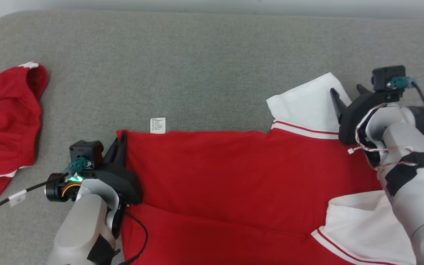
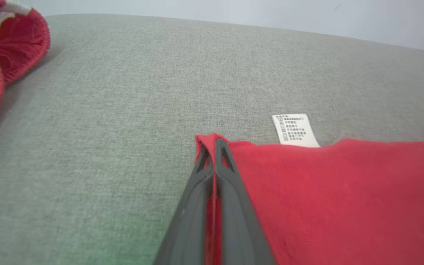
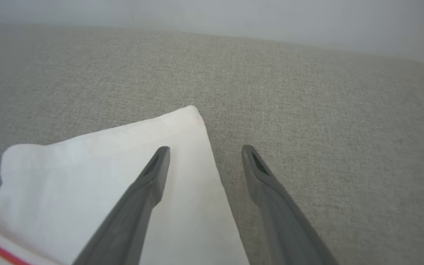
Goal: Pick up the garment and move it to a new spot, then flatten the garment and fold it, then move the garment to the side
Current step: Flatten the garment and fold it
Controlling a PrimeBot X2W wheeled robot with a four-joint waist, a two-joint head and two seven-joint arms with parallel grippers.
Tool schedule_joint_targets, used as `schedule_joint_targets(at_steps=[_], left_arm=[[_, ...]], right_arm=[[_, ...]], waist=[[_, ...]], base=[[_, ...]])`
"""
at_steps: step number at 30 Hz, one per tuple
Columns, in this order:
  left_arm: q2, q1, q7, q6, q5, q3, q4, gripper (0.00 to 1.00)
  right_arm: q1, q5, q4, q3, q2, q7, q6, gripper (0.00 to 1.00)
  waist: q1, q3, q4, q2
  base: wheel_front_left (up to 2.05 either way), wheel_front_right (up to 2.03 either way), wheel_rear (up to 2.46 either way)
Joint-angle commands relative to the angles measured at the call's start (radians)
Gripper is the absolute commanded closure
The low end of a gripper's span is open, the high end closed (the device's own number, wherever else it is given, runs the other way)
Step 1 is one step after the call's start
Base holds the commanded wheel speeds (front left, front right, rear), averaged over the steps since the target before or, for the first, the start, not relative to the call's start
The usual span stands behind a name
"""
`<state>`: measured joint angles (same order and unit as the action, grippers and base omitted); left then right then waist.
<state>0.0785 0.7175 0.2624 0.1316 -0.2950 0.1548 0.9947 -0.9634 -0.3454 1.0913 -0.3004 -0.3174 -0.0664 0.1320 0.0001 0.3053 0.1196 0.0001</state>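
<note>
The pale, smooth left forearm [image 1: 83, 228] and right forearm [image 1: 414, 191] are rising from the near edge of the head view. Between them the garment [image 1: 215, 173] is lying flat on the grey woven surface [image 1: 197, 66]. It is a red shirt of soft knitted cloth, and a shallow crease is crossing its near part. Its long axis is running from left to right, with the straight-cut end pointing left and the white sleeves pointing right. The near sleeve [image 1: 359, 224], edged by a red stripe, is lying beside the right forearm. The left gripper [image 1: 122, 138] is pinching the far left corner of the garment, with red cloth between its closed dark fingers. Just beyond that edge a small white care label [image 1: 157, 125] is sticking out. The right gripper [image 1: 345, 89] is standing wide, one finger above the far sleeve [image 1: 307, 103] and the other above bare surface. At the far left, well apart, a second red garment [image 1: 6, 121] is lying crumpled.
</note>
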Motion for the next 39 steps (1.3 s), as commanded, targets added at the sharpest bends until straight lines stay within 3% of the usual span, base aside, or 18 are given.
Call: schedule_joint_targets(at_steps=[1, 12, 13, 14, 15, 16, 27, 35, 39], left_arm=[[-0.003, -0.003, 0.003, -0.002, 0.004, 0.004, -0.019, 1.0], [-0.018, -0.016, 0.003, -0.002, 0.018, 0.017, -0.079, 1.0], [-0.019, -0.014, 0.003, -0.004, 0.02, 0.017, -0.083, 1.0], [-0.019, -0.013, 0.003, -0.004, 0.022, 0.016, -0.086, 1.0], [-0.02, -0.011, 0.003, -0.005, 0.024, 0.015, -0.088, 1.0], [-0.02, -0.008, 0.003, -0.005, 0.025, 0.013, -0.09, 1.0], [-0.01, 0.039, 0.003, -0.02, 0.056, -0.013, -0.133, 1.0], [0.001, 0.02, 0.003, -0.02, 0.084, -0.028, -0.177, 1.0], [0.004, -0.033, 0.003, -0.024, 0.102, -0.047, -0.235, 1.0]], right_arm=[[-0.025, -0.004, 0.012, 0.002, -0.008, 0.005, -0.003, 0.0], [-0.093, 0.024, 0.092, -0.029, -0.02, 0.004, -0.003, 0.04], [-0.098, 0.028, 0.098, -0.035, -0.019, 0.0, -0.003, 0.13], [-0.103, 0.029, 0.103, -0.038, -0.019, -0.001, -0.003, 0.45], [-0.107, 0.029, 0.106, -0.041, -0.022, -0.001, -0.003, 0.65], [-0.109, 0.029, 0.112, -0.044, -0.025, 0.0, -0.003, 1.0], [-0.198, 0.123, 0.141, 0.025, -0.085, 0.263, -0.003, 1.0], [-0.179, 0.173, 0.158, 0.078, -0.045, 0.319, -0.003, 1.0], [-0.114, 0.182, 0.095, 0.114, -0.031, 0.331, -0.003, 1.0]], waist=[[-0.0001, 0.033, 0.033, -0.0001], [-0.0001, 0.071, 0.064, -0.0001], [-0.0001, 0.073, 0.064, -0.0001], [-0.0001, 0.075, 0.064, -0.0001], [-0.0001, 0.077, 0.064, -0.0001], [-0.0001, 0.079, 0.064, -0.0001], [-0.0001, 0.086, 0.055, -0.0001], [-0.0001, 0.062, 0.028, -0.0001], [-0.0001, 0.024, 0.006, -0.0001]], base=[[0.0, 0.0, 0.0], [0.0, 0.0, 0.0], [0.0, 0.0, 0.0], [0.0, 0.0, 0.0], [0.0, 0.0, 0.0], [0.0, 0.0, 0.0], [0.0, 0.0, 0.0], [0.0, 0.0, 0.0], [0.0, 0.0, 0.0]])
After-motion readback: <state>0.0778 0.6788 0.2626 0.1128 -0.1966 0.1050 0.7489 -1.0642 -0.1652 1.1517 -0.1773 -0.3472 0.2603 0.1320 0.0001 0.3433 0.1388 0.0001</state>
